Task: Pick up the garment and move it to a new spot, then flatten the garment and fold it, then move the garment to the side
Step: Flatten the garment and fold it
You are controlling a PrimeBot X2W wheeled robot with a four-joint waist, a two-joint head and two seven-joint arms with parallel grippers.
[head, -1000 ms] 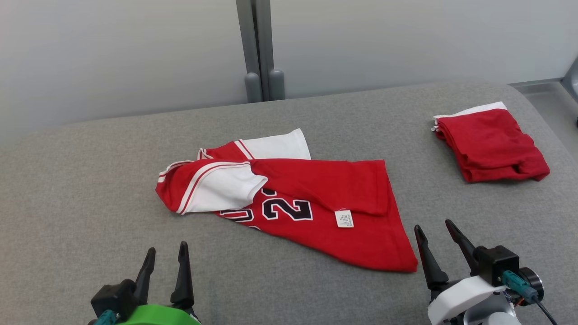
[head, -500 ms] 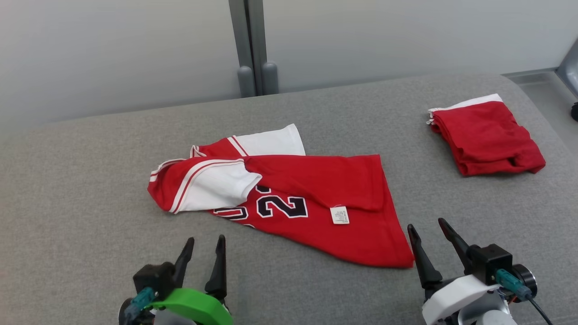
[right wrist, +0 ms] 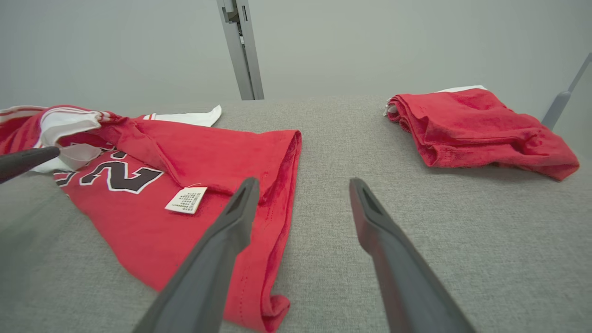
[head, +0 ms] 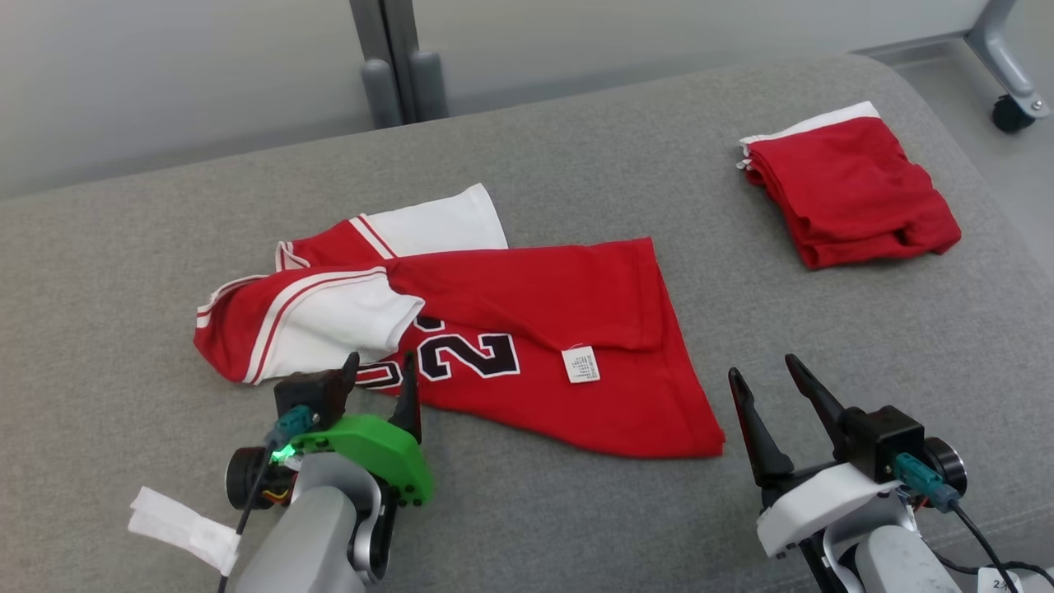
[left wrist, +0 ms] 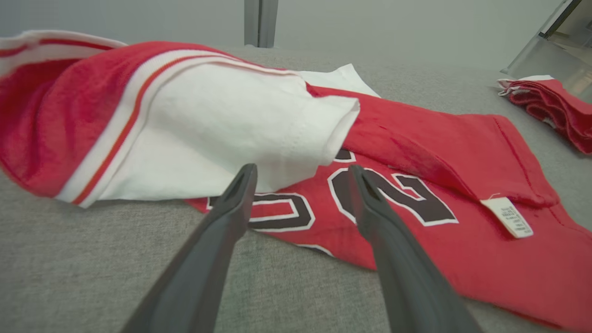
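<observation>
Red jersey [head: 543, 288] lies rumpled mid grey table [head: 576, 511], likely limp and light; your left gripper [head: 380, 360] and right gripper [head: 762, 366] gape empty, so pinch near hem edges and expect sagging.

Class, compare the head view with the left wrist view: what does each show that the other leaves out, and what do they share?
Head view adds: the right end effector, open, near the red jersey's corner; a white strip beside the left arm; a caster wheel.
Left wrist view adds: a close look into the white sleeve's open cuff and at the dark lettering beneath it.
Shared: the jersey, its label, the folded red garment, and the open left end effector at the jersey's near edge.
</observation>
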